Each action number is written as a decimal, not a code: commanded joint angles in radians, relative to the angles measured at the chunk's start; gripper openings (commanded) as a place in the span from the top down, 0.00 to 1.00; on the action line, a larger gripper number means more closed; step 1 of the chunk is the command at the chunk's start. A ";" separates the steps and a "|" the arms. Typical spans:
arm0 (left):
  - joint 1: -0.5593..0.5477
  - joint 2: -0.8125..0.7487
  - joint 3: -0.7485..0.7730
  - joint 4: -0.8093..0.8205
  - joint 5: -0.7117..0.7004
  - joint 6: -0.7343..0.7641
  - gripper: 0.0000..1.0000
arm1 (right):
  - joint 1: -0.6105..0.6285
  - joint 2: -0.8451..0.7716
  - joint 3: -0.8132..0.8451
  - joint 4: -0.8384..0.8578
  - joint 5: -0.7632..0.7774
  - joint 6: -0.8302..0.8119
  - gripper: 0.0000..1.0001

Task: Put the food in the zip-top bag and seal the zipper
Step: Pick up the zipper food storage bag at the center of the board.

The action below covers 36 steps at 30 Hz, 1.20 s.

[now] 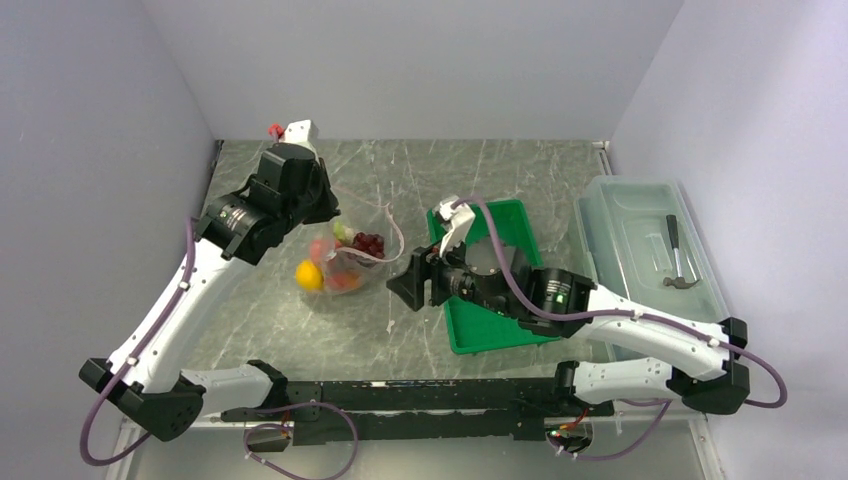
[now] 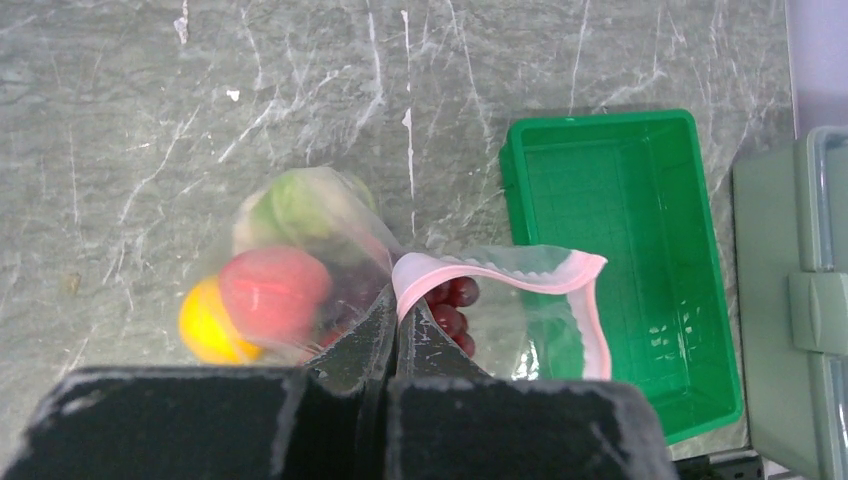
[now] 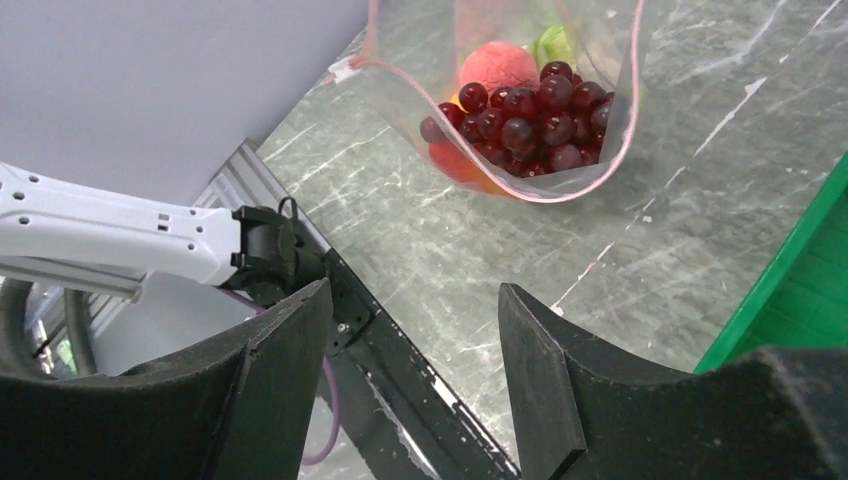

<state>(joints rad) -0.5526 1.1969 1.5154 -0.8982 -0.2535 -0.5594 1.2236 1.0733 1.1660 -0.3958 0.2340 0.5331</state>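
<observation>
The zip-top bag point(image 1: 340, 262) lies left of centre with its mouth lifted and open. Inside it is the food: grapes point(image 1: 368, 243), a lemon point(image 1: 308, 275), a red-orange fruit point(image 1: 345, 281) and lettuce point(image 1: 343, 231). My left gripper point(image 2: 398, 303) is shut on the pink zipper point(image 2: 500, 270) at the left end of the mouth, holding it up. In the right wrist view the grapes point(image 3: 530, 120) show through the open mouth. My right gripper point(image 3: 415, 290) stands open and empty, a short way right of the bag point(image 3: 600, 150), pointing at it.
The empty green tray point(image 1: 520, 225) sits just right of centre, under my right arm. A clear lidded box point(image 1: 625, 215) with a grey hammer point(image 1: 680, 262) stands at the right edge. Walls close in the left, back and right sides.
</observation>
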 commanded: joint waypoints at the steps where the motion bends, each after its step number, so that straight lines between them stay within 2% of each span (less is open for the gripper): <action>1: 0.004 0.005 0.050 0.066 -0.042 -0.100 1.00 | 0.041 0.049 0.060 0.076 0.088 -0.040 0.34; 11: 0.004 0.001 0.043 0.062 -0.077 -0.226 1.00 | 0.107 0.210 0.158 0.115 0.243 0.010 0.30; 20: 0.003 -0.012 0.048 -0.048 -0.123 -0.391 1.00 | 0.113 0.310 0.271 0.073 0.390 0.052 0.28; 28: 0.003 -0.016 0.054 -0.097 -0.137 -0.507 1.00 | 0.111 0.426 0.399 -0.008 0.395 0.104 0.27; 36: 0.003 -0.002 0.098 -0.166 -0.150 -0.520 1.00 | 0.108 0.493 0.481 -0.086 0.353 0.158 0.29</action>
<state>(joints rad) -0.5510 1.2137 1.5520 -1.0668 -0.3660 -1.0420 1.3304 1.5620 1.5875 -0.4351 0.5957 0.6479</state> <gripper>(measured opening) 0.012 0.717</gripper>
